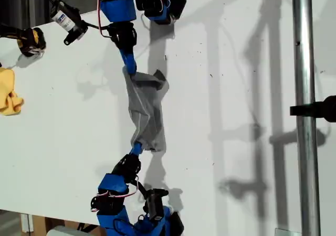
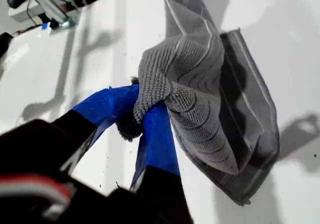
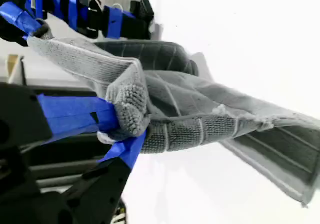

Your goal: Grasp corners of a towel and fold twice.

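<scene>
With both hands clamped on corners, the towel hangs bunched between twelve and six o'clock above the bench, unfolded: my first hand, my second hand.

Hardly any writing can be read. In the exterior view, a small cylindrical camera is mounted on the upper arm near that view's upper left corner, and it carries a white label with a few dark letters. They are too small and blurred to make out; they may read something like "am", but I cannot tell. Neither wrist view shows any text, number, brand or sign.
</scene>
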Controlling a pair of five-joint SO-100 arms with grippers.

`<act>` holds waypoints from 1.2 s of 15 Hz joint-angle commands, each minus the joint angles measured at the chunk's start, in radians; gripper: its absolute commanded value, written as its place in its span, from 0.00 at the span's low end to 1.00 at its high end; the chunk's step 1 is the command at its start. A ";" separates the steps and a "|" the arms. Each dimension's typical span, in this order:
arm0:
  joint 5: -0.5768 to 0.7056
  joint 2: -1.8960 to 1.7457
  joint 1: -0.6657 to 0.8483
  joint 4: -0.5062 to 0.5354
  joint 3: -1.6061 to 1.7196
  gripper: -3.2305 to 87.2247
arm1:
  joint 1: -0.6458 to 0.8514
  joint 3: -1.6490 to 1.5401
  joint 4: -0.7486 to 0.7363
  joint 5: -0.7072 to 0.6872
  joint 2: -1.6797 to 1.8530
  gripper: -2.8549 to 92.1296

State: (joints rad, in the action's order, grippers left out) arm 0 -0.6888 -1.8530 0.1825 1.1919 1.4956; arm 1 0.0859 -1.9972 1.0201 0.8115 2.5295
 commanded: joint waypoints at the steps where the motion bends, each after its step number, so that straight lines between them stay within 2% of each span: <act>1: -0.009 0.031 -0.032 0.017 -0.080 0.02 | -0.064 0.064 -0.129 -0.009 -0.120 0.03; 3: -0.031 0.031 -0.060 0.017 -0.032 0.02 | -0.137 0.000 -0.253 0.035 -0.207 0.03; 5: -0.061 0.021 -0.124 0.017 -0.002 0.02 | -0.219 -0.058 -0.307 0.094 -0.241 0.03; 7: -0.114 -0.003 -0.198 0.012 0.055 0.02 | -0.314 -0.126 -0.304 0.176 -0.209 0.03; 9: -0.179 -0.028 -0.268 0.055 0.106 0.02 | -0.403 -0.215 -0.304 0.279 -0.138 0.03; 15: -0.399 -0.092 -0.445 0.057 0.295 0.02 | -0.620 -0.290 -0.249 0.525 -0.133 0.03; 18: -0.396 -0.092 -0.393 0.014 0.350 0.02 | -0.568 -0.337 -0.175 0.577 -0.110 0.03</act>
State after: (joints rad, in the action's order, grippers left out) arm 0 -1.0876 -1.9067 -0.2378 1.2103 1.8408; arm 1 -0.5031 -2.3424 0.8099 1.3760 2.3792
